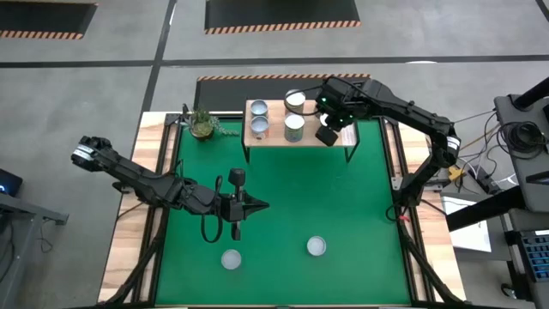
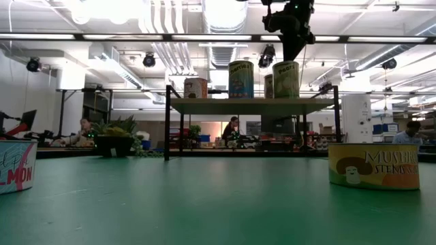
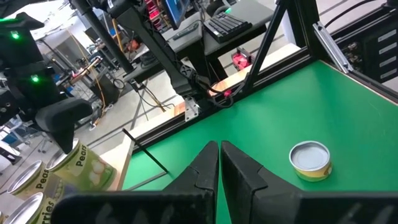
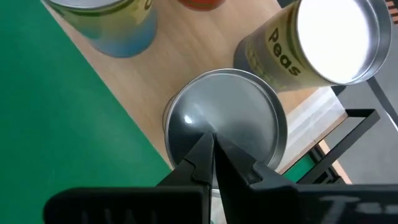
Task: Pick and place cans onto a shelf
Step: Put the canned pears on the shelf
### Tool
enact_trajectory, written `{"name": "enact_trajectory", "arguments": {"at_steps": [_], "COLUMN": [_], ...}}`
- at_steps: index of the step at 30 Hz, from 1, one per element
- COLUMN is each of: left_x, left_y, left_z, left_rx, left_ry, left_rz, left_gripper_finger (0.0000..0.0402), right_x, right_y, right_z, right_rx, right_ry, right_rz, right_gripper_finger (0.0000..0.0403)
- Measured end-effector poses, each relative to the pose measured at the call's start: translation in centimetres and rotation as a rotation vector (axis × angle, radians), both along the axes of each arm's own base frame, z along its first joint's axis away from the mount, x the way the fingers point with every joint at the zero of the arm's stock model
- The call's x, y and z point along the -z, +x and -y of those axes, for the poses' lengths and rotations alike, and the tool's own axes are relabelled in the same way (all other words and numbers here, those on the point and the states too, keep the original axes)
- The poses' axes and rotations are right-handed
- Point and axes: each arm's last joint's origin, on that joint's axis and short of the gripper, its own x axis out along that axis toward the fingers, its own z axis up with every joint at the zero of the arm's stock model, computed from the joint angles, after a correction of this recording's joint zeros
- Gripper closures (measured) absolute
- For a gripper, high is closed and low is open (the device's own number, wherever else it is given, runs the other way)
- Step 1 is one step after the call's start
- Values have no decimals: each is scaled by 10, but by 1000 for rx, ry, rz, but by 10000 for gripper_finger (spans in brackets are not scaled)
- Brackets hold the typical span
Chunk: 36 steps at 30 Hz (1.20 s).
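Right end effector (image 4: 210,146) above upright shelf (image 1: 276,137) cans (image 4: 225,118), axes vertical.

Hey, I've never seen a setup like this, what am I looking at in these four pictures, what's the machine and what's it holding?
It is a robot with two dark arms at a green table. One picture looks straight down, one looks level across the tabletop, and two come from cameras on the arms' wrists. At the table's far end stands a small wooden shelf carrying several cans, one labelled peas and one labelled pears. Two more cans sit on the green near the front: a mushroom can and another. A potted plant stands beside the shelf. The right gripper is shut, above a can on the shelf, holding nothing. The left gripper waits over the table, shut and empty.
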Motion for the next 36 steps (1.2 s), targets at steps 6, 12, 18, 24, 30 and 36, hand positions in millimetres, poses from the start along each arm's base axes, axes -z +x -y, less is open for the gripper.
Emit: {"name": "enact_trajectory", "arguments": {"at_steps": [6, 12, 18, 24, 30, 36], "left_x": [0, 0, 0, 0, 0, 0], "left_y": [0, 0, 0, 0, 0, 0], "left_z": [0, 0, 0, 0, 0, 0], "left_rx": [0, 0, 0, -1, -1, 0], "left_ry": [-1, -1, -2, -2, -2, -2], "left_rz": [2, 4, 5, 5, 5, 4], "left_gripper_finger": [402, 402, 402, 402, 402, 402], "right_x": [0, 1, -1, -6, -8, -13], "right_y": [3, 5, 3, -1, -2, 1], "right_z": [-5, -7, -7, -8, -9, -8], "right_rx": [-24, -28, -20, -15, -18, -48], "right_ry": [8, 6, -30, -50, -58, -97], "right_rz": [10, 10, 1, 14, 21, 69], "right_gripper_finger": [394, 394, 394, 394, 394, 394]}}
